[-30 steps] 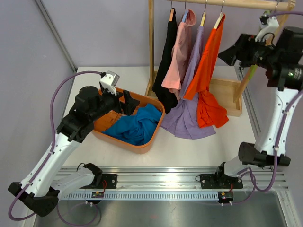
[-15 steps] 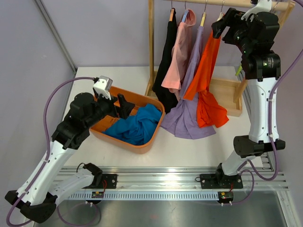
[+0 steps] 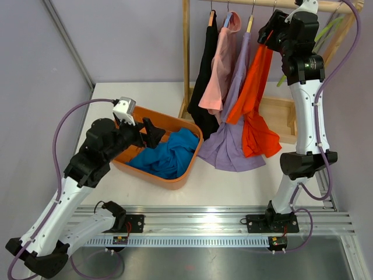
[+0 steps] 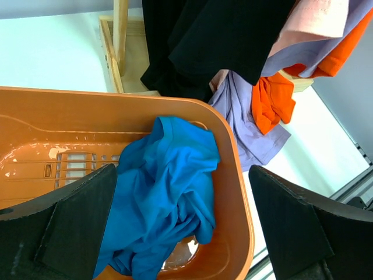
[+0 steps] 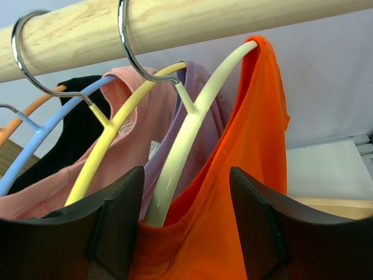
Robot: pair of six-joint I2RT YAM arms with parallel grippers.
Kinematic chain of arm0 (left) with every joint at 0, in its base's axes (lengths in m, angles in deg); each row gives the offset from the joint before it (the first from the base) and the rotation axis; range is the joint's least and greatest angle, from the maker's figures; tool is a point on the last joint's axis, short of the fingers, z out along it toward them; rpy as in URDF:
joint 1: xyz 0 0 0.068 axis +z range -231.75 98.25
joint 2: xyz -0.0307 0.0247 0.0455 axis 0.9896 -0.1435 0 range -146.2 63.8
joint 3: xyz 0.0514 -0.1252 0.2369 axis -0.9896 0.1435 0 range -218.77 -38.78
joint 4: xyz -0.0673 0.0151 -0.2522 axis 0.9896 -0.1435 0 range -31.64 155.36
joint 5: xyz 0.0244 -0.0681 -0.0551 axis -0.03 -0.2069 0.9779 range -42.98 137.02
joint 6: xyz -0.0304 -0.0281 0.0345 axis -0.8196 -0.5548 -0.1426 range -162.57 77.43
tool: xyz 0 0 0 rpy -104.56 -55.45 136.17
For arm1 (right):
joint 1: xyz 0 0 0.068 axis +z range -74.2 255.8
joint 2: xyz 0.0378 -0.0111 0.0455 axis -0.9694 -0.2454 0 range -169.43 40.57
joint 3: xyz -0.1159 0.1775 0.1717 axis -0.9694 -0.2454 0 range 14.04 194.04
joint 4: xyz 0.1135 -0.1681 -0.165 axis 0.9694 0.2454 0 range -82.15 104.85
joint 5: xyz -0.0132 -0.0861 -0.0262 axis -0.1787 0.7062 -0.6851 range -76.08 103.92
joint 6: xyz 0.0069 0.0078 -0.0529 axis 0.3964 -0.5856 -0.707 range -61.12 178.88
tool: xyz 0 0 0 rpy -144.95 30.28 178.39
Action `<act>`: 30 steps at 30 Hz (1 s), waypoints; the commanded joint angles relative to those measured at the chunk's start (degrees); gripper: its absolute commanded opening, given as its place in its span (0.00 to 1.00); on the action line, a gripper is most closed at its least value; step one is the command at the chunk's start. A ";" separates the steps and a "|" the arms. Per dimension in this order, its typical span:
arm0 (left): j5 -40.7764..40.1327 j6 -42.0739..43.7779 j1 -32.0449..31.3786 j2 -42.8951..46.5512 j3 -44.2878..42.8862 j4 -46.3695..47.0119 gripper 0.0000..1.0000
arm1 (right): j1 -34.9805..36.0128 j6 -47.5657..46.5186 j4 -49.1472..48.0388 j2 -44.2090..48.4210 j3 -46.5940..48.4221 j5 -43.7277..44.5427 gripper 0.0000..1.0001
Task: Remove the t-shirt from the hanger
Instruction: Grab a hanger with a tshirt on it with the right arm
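An orange t-shirt [image 3: 253, 87] hangs on a cream hanger [image 5: 192, 122] near the middle of the wooden rail [image 5: 204, 17]. My right gripper [image 3: 269, 29] is up at the shirt's collar. In the right wrist view its jaws [image 5: 186, 172] stand open on either side of the hanger's arm and the orange collar [image 5: 256, 146], with gaps on both sides. My left gripper [image 3: 152, 131] hangs wide open over the orange basket [image 3: 175, 181], holding nothing. In the left wrist view its fingers [image 4: 182, 169] frame a crumpled blue shirt [image 4: 163, 186].
Black [image 3: 207, 70], pink [image 3: 218, 64] and lilac [image 3: 230, 140] garments hang left of the orange one on their own hangers. The lilac and orange hems rest on the table. The rack's wooden base [image 3: 280, 111] and post [image 3: 186, 58] stand behind the basket.
My right arm swung left from beside the rack's right post to the orange shirt's collar, and its jaws narrowed. My left arm barely shifted over the basket.
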 commanded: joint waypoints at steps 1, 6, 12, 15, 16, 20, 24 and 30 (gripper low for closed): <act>-1.44 -1.27 0.18 2.30 0.89 3.46 0.99 | 0.64 -0.98 -1.39 2.84 -0.77 3.79 0.65; -1.44 -1.09 0.18 3.27 1.33 3.46 0.99 | -0.50 -2.12 -1.04 5.92 -5.70 4.50 0.51; -0.04 -0.83 0.18 3.19 1.24 3.55 0.99 | -2.69 -3.09 -0.77 8.12 -9.39 1.00 0.39; 0.84 -0.92 0.18 3.10 1.16 3.90 0.99 | -4.45 -4.32 -1.21 8.47 -10.19 -5.13 0.32; 1.10 -0.92 0.18 3.01 1.07 4.16 0.99 | -5.33 -4.93 -1.30 8.39 -10.27 -7.51 0.27; 2.60 -0.92 0.18 2.92 0.63 4.86 0.99 | -6.65 -6.25 -1.56 7.33 -8.08 -12.28 0.00; 3.22 -0.92 0.18 2.75 0.45 5.48 0.99 | -6.74 -6.87 -5.51 6.72 -5.61 -15.09 0.00; 4.88 -0.74 0.18 1.34 0.45 6.45 0.99 | -8.94 -5.20 -20.01 11.11 -11.41 -19.22 0.00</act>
